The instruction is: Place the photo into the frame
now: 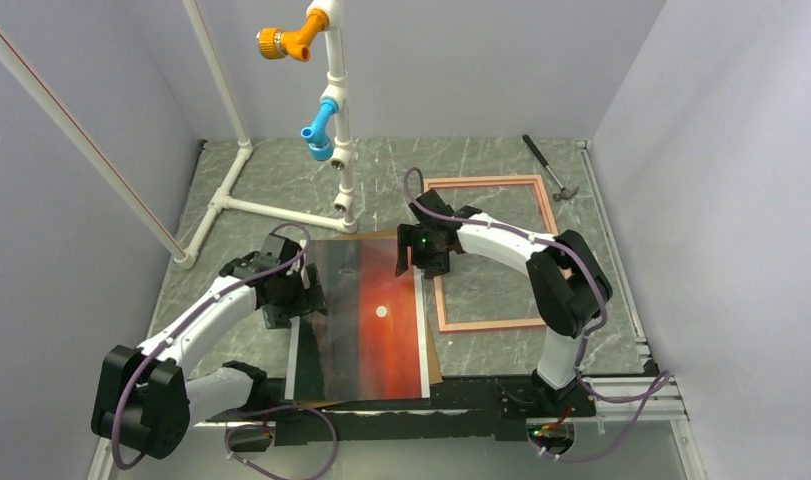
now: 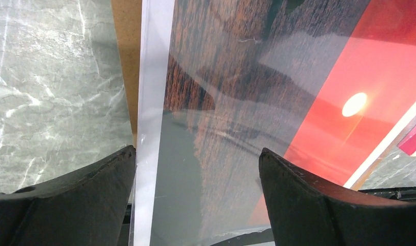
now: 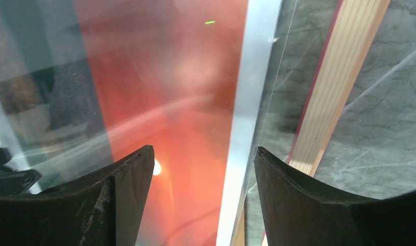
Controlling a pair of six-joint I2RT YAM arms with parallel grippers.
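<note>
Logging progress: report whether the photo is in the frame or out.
Out. The photo lies flat beside the frame, whose opening shows only bare table.

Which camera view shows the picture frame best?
The top external view: the frame lies on the table, nearly its whole outline visible. The right wrist view shows only one pale wooden strip of it. The left wrist view shows only a pink sliver at the image edge.
</note>
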